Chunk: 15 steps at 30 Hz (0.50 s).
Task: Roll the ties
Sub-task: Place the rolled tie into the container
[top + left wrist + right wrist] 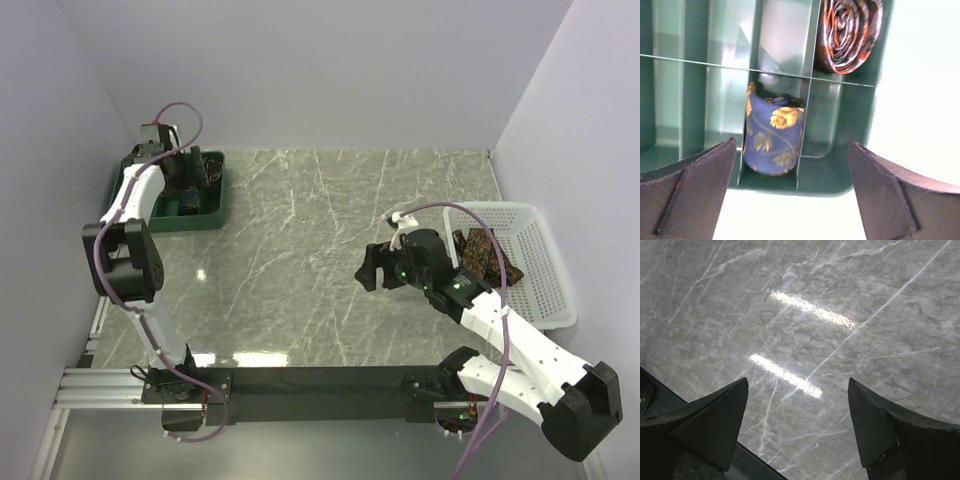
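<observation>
A rolled navy tie with yellow flowers (772, 137) stands in a near-row compartment of the green tray (840, 172). A rolled brown tie with orange pattern (847, 32) sits in the compartment behind and to its right. My left gripper (792, 192) is open and empty, hovering just above the tray's near edge (190, 172). Brown patterned ties (487, 255) lie loose in the white mesh basket (545, 270). My right gripper (374, 268) is open and empty over the bare marble (797, 422), left of the basket.
The green tray (205, 214) stands at the far left, close to the left wall. The white basket is against the right wall. A black rail (320, 380) with the arm bases runs along the near edge.
</observation>
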### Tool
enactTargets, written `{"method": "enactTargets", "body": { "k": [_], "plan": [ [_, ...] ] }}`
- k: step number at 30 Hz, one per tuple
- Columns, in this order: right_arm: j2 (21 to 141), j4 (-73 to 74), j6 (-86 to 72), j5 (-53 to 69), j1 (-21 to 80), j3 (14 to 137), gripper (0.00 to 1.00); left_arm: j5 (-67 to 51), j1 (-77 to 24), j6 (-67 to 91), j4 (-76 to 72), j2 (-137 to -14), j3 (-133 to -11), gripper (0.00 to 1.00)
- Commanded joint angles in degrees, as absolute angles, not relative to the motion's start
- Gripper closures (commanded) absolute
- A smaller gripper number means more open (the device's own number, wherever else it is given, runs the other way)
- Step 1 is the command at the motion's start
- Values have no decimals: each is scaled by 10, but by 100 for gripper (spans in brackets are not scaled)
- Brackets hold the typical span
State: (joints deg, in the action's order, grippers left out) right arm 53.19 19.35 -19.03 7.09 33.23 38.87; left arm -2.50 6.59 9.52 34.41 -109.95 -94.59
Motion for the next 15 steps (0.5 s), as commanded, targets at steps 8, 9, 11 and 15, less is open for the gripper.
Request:
{"method": "enactTargets", "body": {
  "k": [8, 9, 11, 15],
  "plan": [
    [499, 199, -185, 50, 335, 391, 14, -2, 67, 138, 291, -979, -878, 7],
    [497, 201, -184, 46, 335, 394, 14, -3, 66, 141, 282, -967, -871, 7],
    [488, 211, -177, 35, 335, 403, 14, -3, 67, 155, 276, -937, -847, 4],
    [461, 243, -161, -20, 335, 434, 13, -2, 67, 168, 261, -829, -800, 0]
  ]
}}
